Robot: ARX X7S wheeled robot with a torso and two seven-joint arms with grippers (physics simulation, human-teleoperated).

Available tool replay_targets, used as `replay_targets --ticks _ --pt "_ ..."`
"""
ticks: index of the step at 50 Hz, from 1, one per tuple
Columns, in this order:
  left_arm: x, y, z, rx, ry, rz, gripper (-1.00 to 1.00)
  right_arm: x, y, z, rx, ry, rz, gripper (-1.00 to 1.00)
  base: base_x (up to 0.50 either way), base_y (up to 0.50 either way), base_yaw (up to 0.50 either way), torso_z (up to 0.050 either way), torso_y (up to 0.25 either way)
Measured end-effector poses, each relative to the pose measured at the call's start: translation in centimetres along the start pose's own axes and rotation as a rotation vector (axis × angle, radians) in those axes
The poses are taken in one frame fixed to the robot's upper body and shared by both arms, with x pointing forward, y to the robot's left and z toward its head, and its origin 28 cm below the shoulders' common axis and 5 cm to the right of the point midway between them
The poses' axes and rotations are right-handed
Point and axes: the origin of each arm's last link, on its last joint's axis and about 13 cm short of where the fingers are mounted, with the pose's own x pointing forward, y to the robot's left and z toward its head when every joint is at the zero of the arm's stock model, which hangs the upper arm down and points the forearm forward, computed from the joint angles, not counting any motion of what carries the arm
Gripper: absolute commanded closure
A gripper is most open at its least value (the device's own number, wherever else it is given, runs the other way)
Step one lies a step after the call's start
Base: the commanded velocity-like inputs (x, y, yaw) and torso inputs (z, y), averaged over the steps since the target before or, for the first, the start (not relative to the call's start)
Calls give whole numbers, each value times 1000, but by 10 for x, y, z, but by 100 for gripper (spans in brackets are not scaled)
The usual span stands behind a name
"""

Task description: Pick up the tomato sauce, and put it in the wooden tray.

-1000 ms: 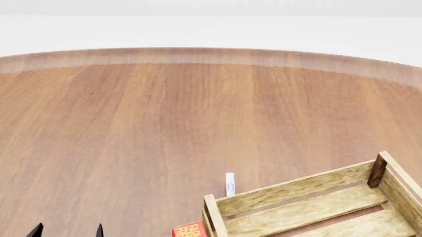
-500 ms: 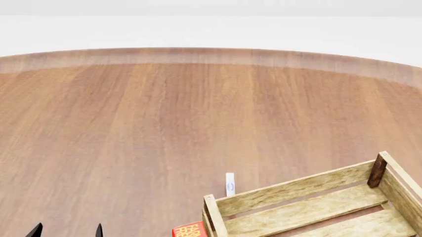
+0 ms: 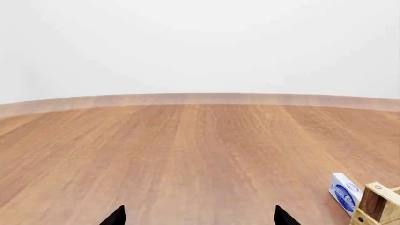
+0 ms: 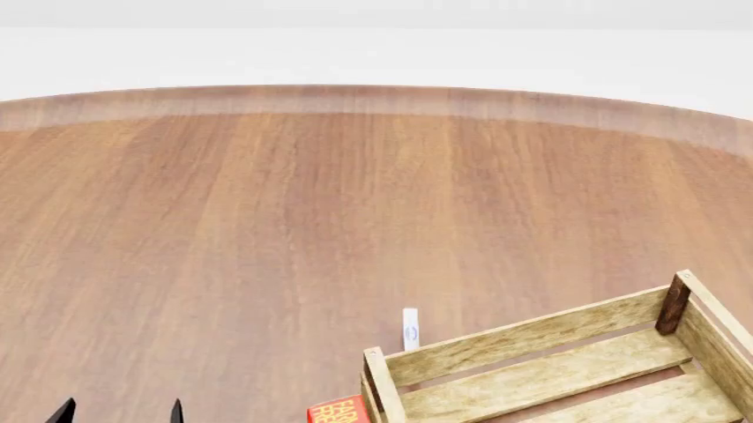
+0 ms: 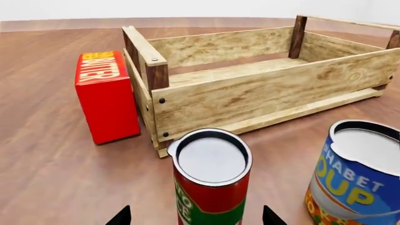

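A red butter box (image 5: 106, 96) stands upright on the wooden table (image 4: 294, 220), just beside the short end of the crate (image 5: 262, 79), its yellow-lettered top face up. From the head view only its top corner (image 4: 340, 411) shows, against the crate's (image 4: 565, 370) near corner. A blue-and-yellow soup can (image 5: 353, 176) stands upright on the table, near the crate's long side. A small white box with a blue oval mark (image 3: 345, 193) stands on the table beside a crate corner post; from above it shows as a thin white slab (image 4: 411, 330).
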Motion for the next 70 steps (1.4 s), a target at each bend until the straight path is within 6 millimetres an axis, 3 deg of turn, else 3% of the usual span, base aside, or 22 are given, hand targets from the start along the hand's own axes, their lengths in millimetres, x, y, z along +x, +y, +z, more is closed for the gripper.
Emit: replay_targets --ticks 43,70 --pt "-1 0 0 3 -8 -1 -100 8 0 -6 13 36 -4 -100 0 0 0 0 0" --pt "0 0 0 5 -6 1 -100 25 -2 -9 21 56 -23 -100 0 0 0 0 0"
